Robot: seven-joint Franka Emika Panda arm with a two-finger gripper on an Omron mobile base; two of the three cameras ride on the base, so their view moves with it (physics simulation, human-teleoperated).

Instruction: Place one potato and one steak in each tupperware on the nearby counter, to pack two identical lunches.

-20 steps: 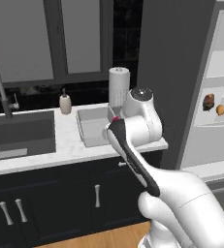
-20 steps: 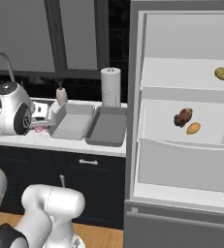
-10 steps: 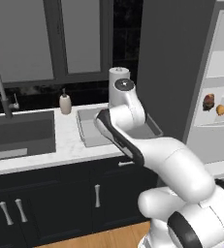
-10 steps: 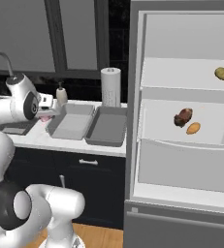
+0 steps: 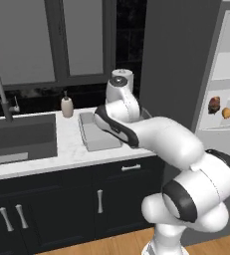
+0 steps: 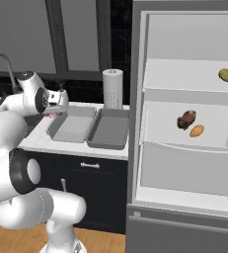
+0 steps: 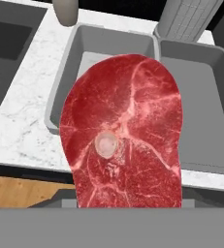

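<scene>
Your gripper (image 6: 56,105) is clamped on a flat raw red steak with a round white bone (image 7: 125,140), and it hangs mostly above the left of the two grey tupperware trays, reaching toward the near edge of the white marbled stone counter (image 7: 28,121).

The steak could slip out and fall on the wooden floor (image 7: 21,191), because part of it reaches toward the counter edge. It is big and floppy, so it might catch on the left tray's near wall (image 7: 60,104) and flop half outside.

You have open room above both trays. The left grey tray (image 6: 71,129) and the right grey tray (image 6: 108,131) sit touching. Watch the white paper towel roll (image 6: 112,89) and the small soap bottle (image 5: 66,106) behind them. The open fridge (image 6: 184,173) stands just beside the right tray.
</scene>
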